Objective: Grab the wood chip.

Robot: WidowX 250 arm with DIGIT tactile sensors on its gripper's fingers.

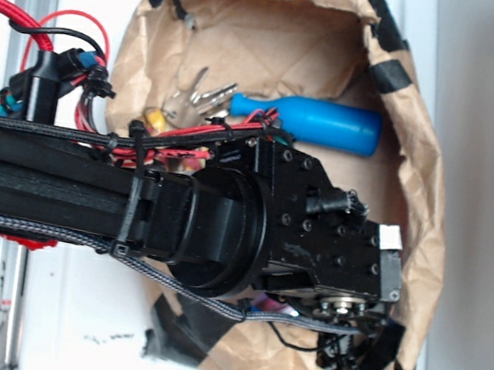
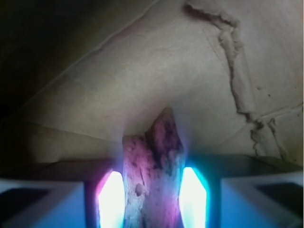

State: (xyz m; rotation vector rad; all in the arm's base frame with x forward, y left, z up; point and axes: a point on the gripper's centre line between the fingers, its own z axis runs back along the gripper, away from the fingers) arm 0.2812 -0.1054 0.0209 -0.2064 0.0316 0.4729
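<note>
1. While the black arm (image 1: 87,198) blocks the exterior view, the gripper (image 2: 153,199) is hidden there.
2. Wrist view: glowing fingers (image 2: 112,199) clamp the wood chip (image 2: 154,166), lower end cut off.
3. Brown paper bin (image 1: 427,221) lies by the desk's right edge.

The paper bag (image 1: 425,174) is tan brown, patched with black tape (image 1: 395,75) along its rim. Inside lies a bright blue bottle-shaped object (image 1: 317,123) beside silver keys (image 1: 200,94). The arm (image 1: 223,219) is black, strung with red wires (image 1: 29,22). The wood chip (image 2: 153,175) looks pale brown, mottled pink-purple, between glowing white-cyan fingers (image 2: 192,197). The counter (image 1: 489,184) is white.
</note>
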